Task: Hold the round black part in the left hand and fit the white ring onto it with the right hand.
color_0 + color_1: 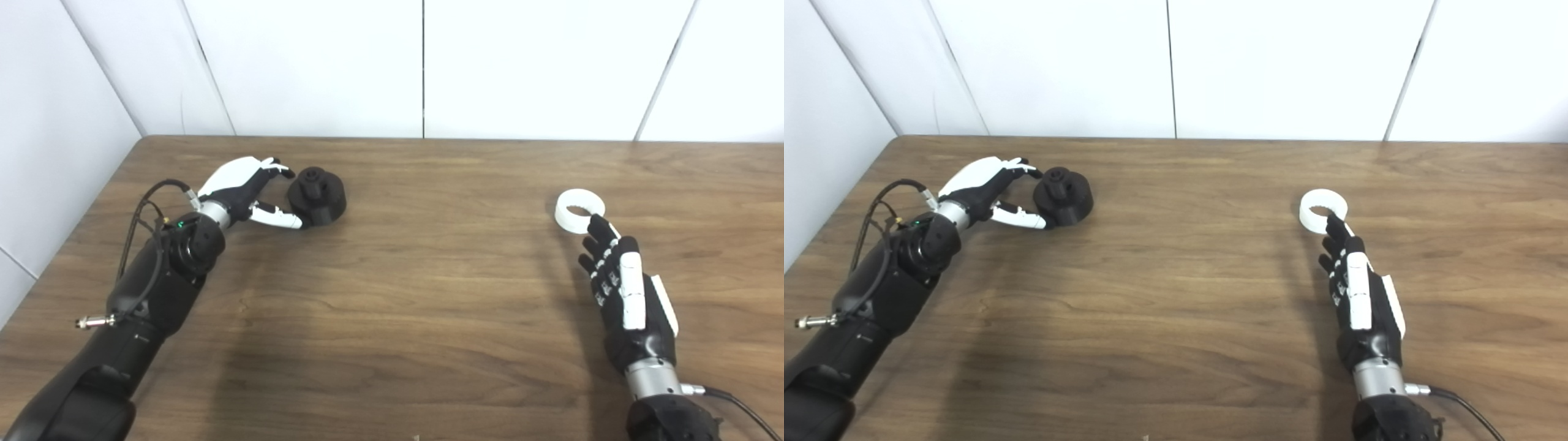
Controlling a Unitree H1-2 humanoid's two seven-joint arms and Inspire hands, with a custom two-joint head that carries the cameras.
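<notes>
The round black part [317, 196] rests on the wooden table at the left, a small hub sticking up from its top. My left hand [248, 191] is open just to its left, thumb and fingers reaching around its near and far sides without closing on it. The white ring [579, 211] lies flat on the table at the right. My right hand [625, 288] is open with fingers stretched forward, its fingertips at the ring's near edge. Nothing is held by either hand.
The wooden table [416, 294] runs back to a white panelled wall. Its left edge lies close beside my left forearm. Cables [729, 398] trail from my left wrist [147, 208] and from my right wrist.
</notes>
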